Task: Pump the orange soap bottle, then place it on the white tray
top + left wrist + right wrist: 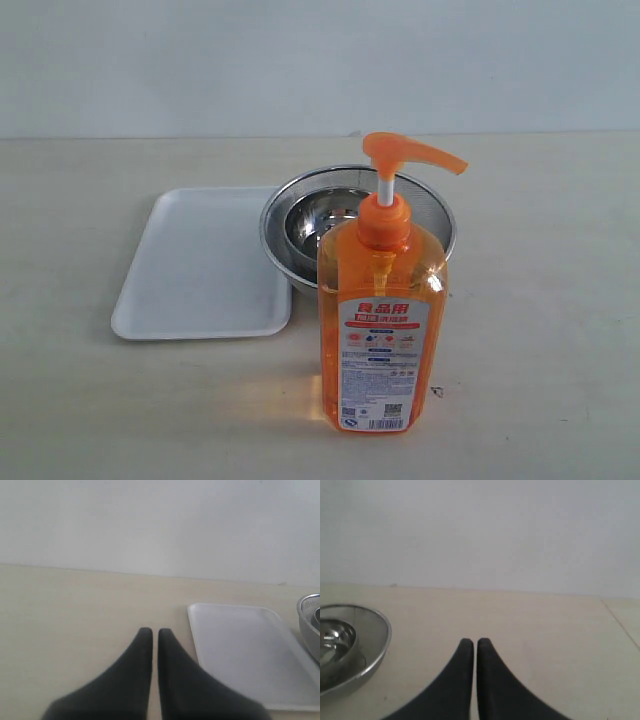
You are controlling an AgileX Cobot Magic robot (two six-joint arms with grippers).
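The orange soap bottle [381, 320] stands upright near the table's front, its pump head [410, 155] raised and its spout pointing right. The white tray [205, 262] lies flat to the bottle's left, with nothing on it; it also shows in the left wrist view as the tray [245, 650]. My left gripper [155, 631] is shut and holds nothing, hovering over bare table beside the tray. My right gripper [474, 641] is shut and holds nothing, over bare table. Neither gripper shows in the exterior view, and the bottle shows in neither wrist view.
A round steel mesh bowl [432, 212] stands just behind the bottle and touches the tray's right edge; its rim also shows as the bowl [307, 615] and the bowl [370, 650]. A pale wall rises behind the beige table.
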